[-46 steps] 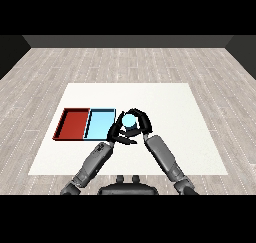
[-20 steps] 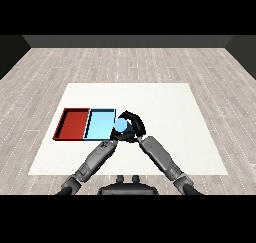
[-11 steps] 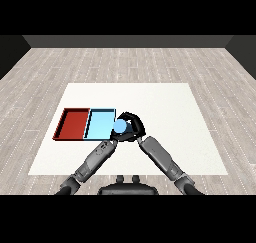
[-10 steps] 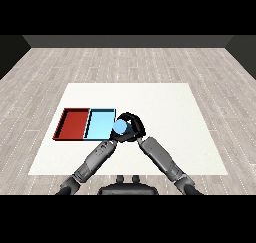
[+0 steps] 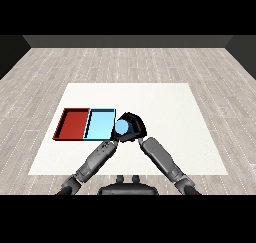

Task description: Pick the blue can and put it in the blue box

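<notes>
The blue can [image 5: 121, 127] is held above the table, right at the light blue tray's [image 5: 98, 124] right edge. My right hand [image 5: 134, 128] is curled round the can, with black fingers wrapping its right side and top. My left hand [image 5: 113, 138] sits just below the can, mostly hidden behind it and my forearm, so its fingers do not show. The light blue tray lies flat and holds nothing.
A red tray [image 5: 73, 123] lies directly left of the light blue tray, touching it. The white table [image 5: 170, 107] stretches to the right and back of the hands. Grey plank floor surrounds the table.
My right hand has carried the blue can leftward, from right of the trays to the light blue tray's right edge. The left hand has drawn in below the can.
</notes>
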Controlling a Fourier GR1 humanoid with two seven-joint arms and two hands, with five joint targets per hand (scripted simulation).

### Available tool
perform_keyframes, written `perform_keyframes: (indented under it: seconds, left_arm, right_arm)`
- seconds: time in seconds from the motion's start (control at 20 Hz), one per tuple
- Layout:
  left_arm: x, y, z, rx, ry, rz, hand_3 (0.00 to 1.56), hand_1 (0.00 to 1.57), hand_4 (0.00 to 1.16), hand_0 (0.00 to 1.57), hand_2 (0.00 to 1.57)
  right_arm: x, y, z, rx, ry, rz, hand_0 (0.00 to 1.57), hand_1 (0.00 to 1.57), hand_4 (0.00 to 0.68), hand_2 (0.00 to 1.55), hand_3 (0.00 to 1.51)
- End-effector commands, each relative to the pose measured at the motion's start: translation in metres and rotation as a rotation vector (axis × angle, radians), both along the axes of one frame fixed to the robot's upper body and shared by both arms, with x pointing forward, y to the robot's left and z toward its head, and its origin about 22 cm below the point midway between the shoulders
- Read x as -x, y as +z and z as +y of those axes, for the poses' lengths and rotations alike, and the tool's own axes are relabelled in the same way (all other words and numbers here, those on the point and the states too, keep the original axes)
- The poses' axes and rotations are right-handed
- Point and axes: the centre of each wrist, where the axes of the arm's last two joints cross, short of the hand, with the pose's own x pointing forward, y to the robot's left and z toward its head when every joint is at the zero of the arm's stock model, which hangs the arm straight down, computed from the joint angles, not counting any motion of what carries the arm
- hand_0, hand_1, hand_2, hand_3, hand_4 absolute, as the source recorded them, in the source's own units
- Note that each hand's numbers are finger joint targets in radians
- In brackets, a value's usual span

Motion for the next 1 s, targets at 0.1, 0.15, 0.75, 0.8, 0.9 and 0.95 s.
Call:
perform_keyframes:
  seconds: [0.1,0.15,0.75,0.8,0.9,0.95]
  left_arm:
    - [-0.014,0.002,0.003,0.075,0.082,-0.126,1.44,1.57,0.88,1.57,1.56]
    - [-0.008,0.01,-0.003,0.081,0.084,-0.158,1.47,1.57,1.04,1.57,1.55]
    - [-0.003,0.003,-0.002,0.041,0.117,-0.247,1.47,1.57,1.14,1.57,1.57]
    - [-0.019,0.03,-0.006,0.032,0.119,-0.234,1.48,1.57,1.15,1.57,1.57]
    - [0.005,-0.01,0.007,0.015,0.128,-0.224,1.48,1.57,1.14,1.57,1.57]
    - [-0.011,-0.001,0.017,0.013,0.136,-0.24,1.48,1.57,1.14,1.57,1.57]
  right_arm:
    - [-0.002,-0.002,0.001,-0.004,-0.016,0.049,0.83,0.83,0.144,0.91,0.59]
    - [-0.002,0.014,0.001,0.006,-0.03,0.049,0.0,0.0,0.0,0.0,0.0]
    - [-0.008,0.007,-0.018,0.013,-0.108,0.006,0.0,0.0,0.0,0.0,0.0]
    - [0.006,0.002,-0.012,-0.014,-0.1,0.016,0.0,0.0,0.0,0.0,0.0]
    - [0.003,0.007,-0.051,-0.067,-0.094,0.02,0.0,0.0,0.0,0.0,0.0]
    - [0.011,0.011,-0.055,-0.111,-0.098,0.007,0.0,0.0,0.0,0.0,0.0]
